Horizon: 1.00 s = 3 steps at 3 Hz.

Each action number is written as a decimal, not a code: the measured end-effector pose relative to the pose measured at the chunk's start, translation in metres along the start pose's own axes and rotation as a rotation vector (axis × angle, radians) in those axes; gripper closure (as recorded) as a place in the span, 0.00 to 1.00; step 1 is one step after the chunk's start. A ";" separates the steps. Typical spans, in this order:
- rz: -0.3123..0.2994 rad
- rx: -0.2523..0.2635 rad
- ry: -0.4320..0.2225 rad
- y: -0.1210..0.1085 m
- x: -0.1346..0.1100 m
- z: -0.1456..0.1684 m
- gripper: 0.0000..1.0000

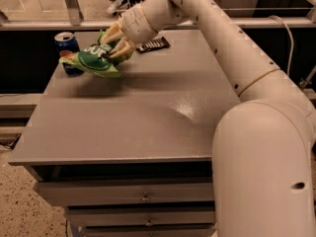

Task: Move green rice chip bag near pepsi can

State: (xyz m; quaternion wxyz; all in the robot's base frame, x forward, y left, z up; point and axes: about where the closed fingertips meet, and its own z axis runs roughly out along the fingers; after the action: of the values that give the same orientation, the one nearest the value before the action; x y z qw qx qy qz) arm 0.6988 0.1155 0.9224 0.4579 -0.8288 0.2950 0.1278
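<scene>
The green rice chip bag (95, 61) is a crinkly bright green pouch with a dark green circle and white lettering. My gripper (116, 42) is shut on its right end and holds it low over the far left part of the grey table (148, 117). The pepsi can (66, 51), blue with a silver top, stands upright at the table's far left corner. The bag's left tip overlaps the can's lower front in this view. My white arm reaches in from the right.
A small dark flat wrapper (153, 45) lies at the table's back edge, right of my gripper. Drawers (143, 197) sit under the tabletop. A railing and a dark gap run behind the table. A cable (289, 33) hangs at the far right.
</scene>
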 end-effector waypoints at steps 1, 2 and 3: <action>-0.044 -0.035 -0.023 -0.002 0.004 0.006 1.00; -0.072 -0.059 -0.034 -0.004 0.006 0.010 0.83; -0.093 -0.074 -0.036 -0.007 0.006 0.014 0.59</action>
State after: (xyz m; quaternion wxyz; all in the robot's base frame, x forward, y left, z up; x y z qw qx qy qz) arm 0.7088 0.1274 0.9164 0.4374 -0.8556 0.2431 0.1323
